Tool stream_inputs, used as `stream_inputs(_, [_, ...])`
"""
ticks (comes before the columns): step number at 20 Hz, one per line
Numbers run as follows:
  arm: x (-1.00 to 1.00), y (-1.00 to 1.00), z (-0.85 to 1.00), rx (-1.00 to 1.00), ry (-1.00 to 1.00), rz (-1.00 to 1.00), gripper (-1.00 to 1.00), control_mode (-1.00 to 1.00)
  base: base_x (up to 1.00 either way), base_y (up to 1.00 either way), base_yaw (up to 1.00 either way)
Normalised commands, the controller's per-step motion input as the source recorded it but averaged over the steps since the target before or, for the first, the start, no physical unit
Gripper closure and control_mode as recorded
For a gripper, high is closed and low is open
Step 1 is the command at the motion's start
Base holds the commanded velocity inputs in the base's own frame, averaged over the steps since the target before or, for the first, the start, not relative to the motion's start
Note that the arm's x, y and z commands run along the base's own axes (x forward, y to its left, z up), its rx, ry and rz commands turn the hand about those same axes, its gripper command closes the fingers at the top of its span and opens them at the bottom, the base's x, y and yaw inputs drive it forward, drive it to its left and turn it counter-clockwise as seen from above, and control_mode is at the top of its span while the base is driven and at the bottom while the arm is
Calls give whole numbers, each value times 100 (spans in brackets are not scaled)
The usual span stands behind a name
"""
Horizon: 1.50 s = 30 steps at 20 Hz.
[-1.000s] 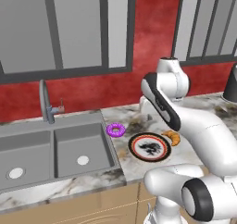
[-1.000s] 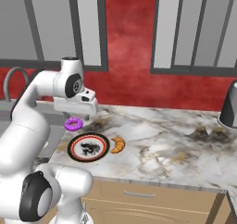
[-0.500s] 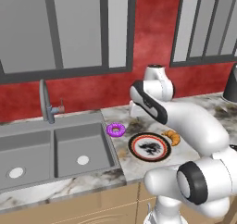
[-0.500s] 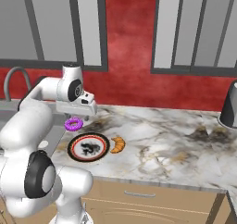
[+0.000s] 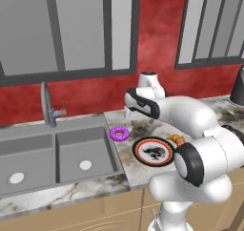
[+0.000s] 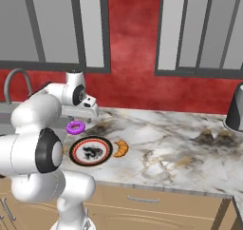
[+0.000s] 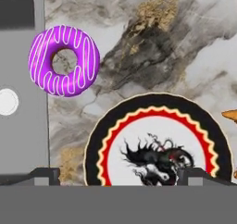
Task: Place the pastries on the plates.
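The purple-glazed ring donut (image 5: 119, 133) (image 6: 75, 127) (image 7: 64, 60) lies on the marble counter beside the sink. To its right sits the plate (image 5: 153, 151) (image 6: 91, 151) (image 7: 159, 140) with a red-orange rim, black band and dark motif, nothing on it. The golden croissant (image 5: 177, 140) (image 6: 121, 148) (image 7: 230, 115) rests on the counter at that plate's right edge. My gripper (image 5: 127, 116) (image 6: 95, 114) (image 7: 119, 176) hovers above the counter behind the donut and plate, open and holding nothing. The blue plate is out of view.
A double sink (image 5: 52, 153) with a faucet (image 5: 47, 106) lies left of the donut; its edge (image 7: 23, 89) runs close to the donut. A dark appliance (image 6: 235, 112) stands at the far right. The red wall and windows back the counter.
The hand has swung left and lower, towards the donut and the plate. The pastries and the plate have not moved.
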Motion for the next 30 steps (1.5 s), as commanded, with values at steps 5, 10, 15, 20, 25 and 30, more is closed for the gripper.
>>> stream_inputs(5, [63, 20, -40, 0, 0, 0, -100, -100, 0, 0, 0])
stream_inputs(10, [60, 20, -37, 0, 0, 0, -100, -100, 0, 0, 0])
stream_inputs(15, [32, 10, -24, 0, 2, 0, -100, -100, 0, 0, 0])
stream_inputs(20, [22, 15, -31, 0, 2, 0, -100, -100, 0, 0, 0])
stream_inputs(25, [19, 15, -32, 0, 0, 0, -100, -100, 0, 0, 0])
stream_inputs(30, [5, 1, -13, 0, 0, 0, -100, -100, 0, 0, 0])
